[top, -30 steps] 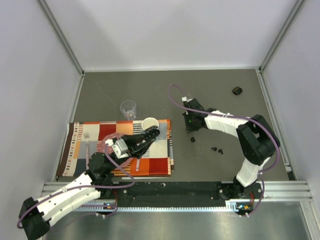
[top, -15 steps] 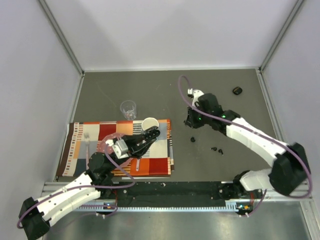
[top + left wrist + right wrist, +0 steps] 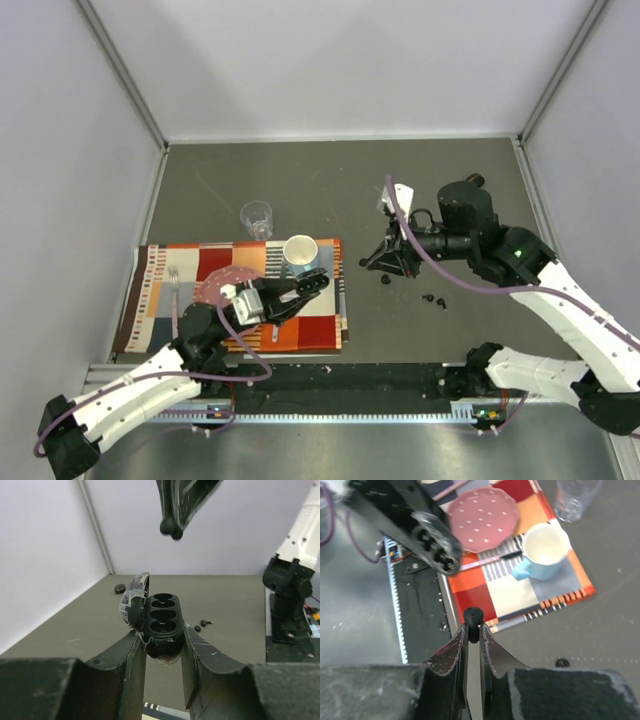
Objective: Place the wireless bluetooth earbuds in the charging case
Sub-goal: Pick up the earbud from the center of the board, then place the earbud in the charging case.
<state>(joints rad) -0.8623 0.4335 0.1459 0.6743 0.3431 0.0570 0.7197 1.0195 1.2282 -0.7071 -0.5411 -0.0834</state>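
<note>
Black right gripper point(image 3: 471, 632), wrist turned leftward above the table point(image 3: 300, 190), pinches one earbud point(image 3: 473, 616) at its fingertips. Left gripper point(image 3: 162, 637), stretched high over the placemat point(image 3: 310, 325), clamps the open charging case point(image 3: 161, 615), lid tipped back. Earbuds counted: four. Three lie on the table: a single earbud point(image 3: 385, 279) just beside the right gripper, paired earbuds point(image 3: 428, 298) nearby.

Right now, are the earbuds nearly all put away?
Not yet, it is only starting. Done: the case is open and held by the left gripper, but it looks empty inside. In hand: the right gripper pinches one bud in the air near the case. Left: put that bud in, then fetch the three loose buds.
</note>
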